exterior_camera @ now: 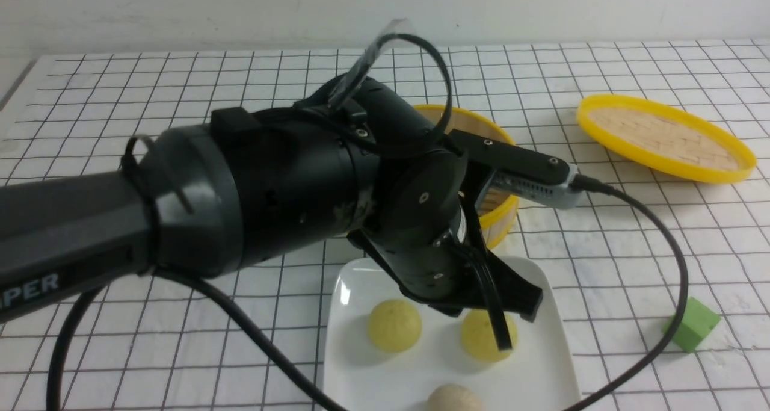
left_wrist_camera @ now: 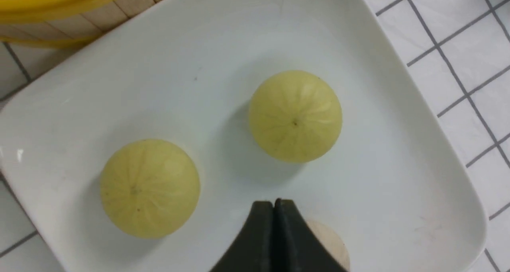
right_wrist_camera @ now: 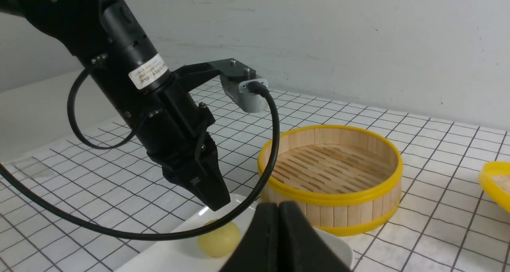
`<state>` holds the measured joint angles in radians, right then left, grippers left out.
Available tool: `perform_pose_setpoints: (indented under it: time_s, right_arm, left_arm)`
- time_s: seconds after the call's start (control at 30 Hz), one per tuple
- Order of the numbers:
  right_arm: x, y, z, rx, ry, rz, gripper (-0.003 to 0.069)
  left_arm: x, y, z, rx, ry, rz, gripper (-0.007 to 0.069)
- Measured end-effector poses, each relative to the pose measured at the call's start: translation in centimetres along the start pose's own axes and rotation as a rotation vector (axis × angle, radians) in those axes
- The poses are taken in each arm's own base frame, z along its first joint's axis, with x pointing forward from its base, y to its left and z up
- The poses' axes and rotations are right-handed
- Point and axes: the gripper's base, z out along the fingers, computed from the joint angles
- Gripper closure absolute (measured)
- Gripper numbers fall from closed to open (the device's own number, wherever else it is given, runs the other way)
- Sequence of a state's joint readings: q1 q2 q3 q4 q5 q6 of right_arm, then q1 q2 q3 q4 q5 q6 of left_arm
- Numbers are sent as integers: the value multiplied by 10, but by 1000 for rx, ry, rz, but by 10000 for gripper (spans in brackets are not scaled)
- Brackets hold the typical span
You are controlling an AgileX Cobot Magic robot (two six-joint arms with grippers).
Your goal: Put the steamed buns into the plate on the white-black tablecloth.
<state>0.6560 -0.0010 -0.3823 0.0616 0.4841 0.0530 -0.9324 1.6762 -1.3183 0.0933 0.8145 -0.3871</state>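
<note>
A: What do we see of the buns?

B: We count three, all lying in the plate [exterior_camera: 544, 363]. One pale yellow-green bun [exterior_camera: 394, 325] sits toward our left and a second yellow-green bun [exterior_camera: 481, 339] is near it on the right. A beige-white bun [exterior_camera: 454, 400] lies nearer to us, cut off by the edge of the front view. None touches another.

A: And their surface?

B: In the left wrist view the yellow-green ones are smooth, matte balls. Faint pleat lines run out from a small dot on top. The beige one is mostly hidden there behind the fingertips.

A: The plate?

B: It is glossy white, a rounded square with a shallow raised rim. It rests on the white-black tablecloth [exterior_camera: 180, 86], whose thin black lines form squares.

A: How do our grippers stand?

B: The left gripper [left_wrist_camera: 274, 203] hangs over the plate with its black jaws pressed together and nothing between them. The right gripper [right_wrist_camera: 278, 205] is likewise clenched and empty.

A: What else lies on the cloth?

B: Just behind the plate stands a round bamboo steamer [right_wrist_camera: 330, 172] of pale wooden slats with yellow bands. A flat round lid [exterior_camera: 662, 137] with a yellow rim lies well off to the right. A green cube [exterior_camera: 692, 324] sits to the right of the plate.
</note>
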Motion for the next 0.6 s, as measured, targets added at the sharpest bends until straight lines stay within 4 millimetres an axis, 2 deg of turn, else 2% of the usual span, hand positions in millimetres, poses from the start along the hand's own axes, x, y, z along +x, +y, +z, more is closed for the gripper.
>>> perform_pose_setpoints:
  time_s: [0.23, 0.33, 0.43, 0.47, 0.53, 0.6]
  right_arm:
    - [5, -1, 2, 1, 7, 0, 658]
    - [19, -3, 7, 34, 30, 3, 657]
    - [48, -12, 18, 156, 95, 14, 655]
    - [48, -12, 18, 163, 94, 15, 655]
    - [74, -20, 23, 265, 163, 22, 655]
    - [88, -26, 25, 346, 201, 28, 652]
  left_arm:
    - [0, 1, 0, -7, -4, 7, 613]
    - [-1, 1, 0, -12, -7, 12, 612]
    - [-4, 1, -3, -13, -42, 23, 612]
    - [-4, 1, -3, -12, -47, 23, 612]
    - [-7, 2, -15, -6, -104, 22, 616]
    - [-9, 5, -33, -9, -158, 32, 617]
